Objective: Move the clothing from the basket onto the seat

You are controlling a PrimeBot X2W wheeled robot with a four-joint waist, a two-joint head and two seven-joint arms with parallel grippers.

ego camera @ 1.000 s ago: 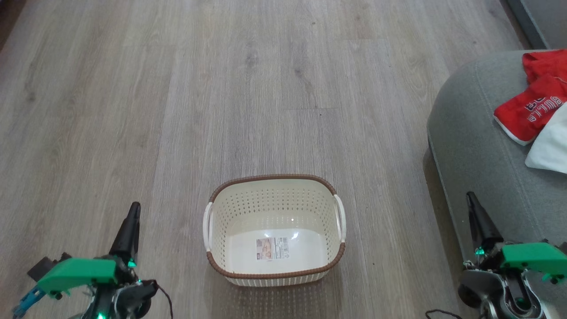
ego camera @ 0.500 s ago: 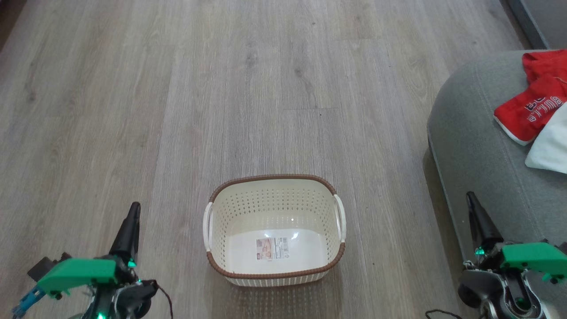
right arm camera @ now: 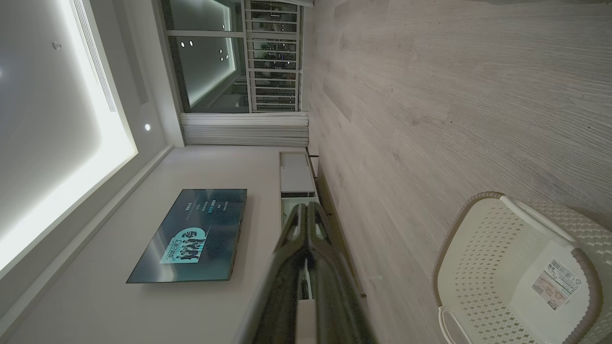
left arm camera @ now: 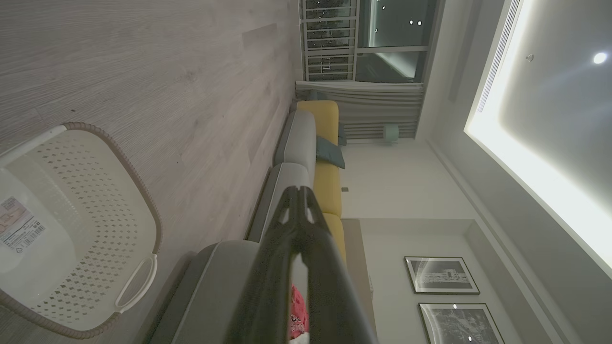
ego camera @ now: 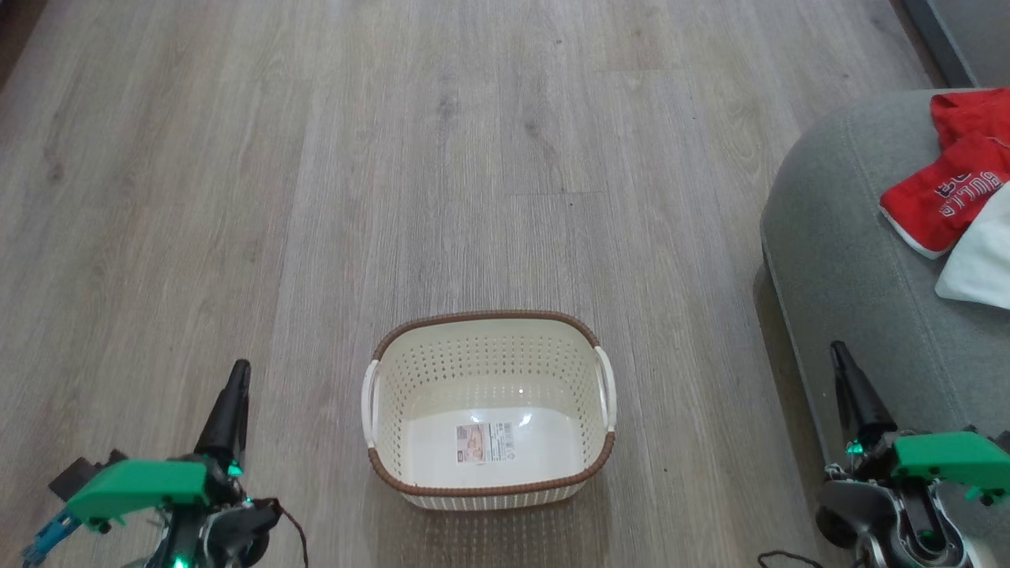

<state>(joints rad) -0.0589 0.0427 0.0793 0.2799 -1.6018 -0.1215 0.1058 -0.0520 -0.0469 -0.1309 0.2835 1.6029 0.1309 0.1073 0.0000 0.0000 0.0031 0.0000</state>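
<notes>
Resting on the seat [ego camera: 852, 260], red clothing [ego camera: 947, 201]

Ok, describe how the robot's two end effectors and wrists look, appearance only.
The left end effector has long dark fingers tapering to a point, behind them a bright green block-shaped cover with small green lights, a blue fitting and a thin dark cable. The right end effector matches in fingers and cover, plus a silver-grey rounded wrist joint.

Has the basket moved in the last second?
No. The basket keeps the same spot against the floor seams and the grey seat edge.
</notes>
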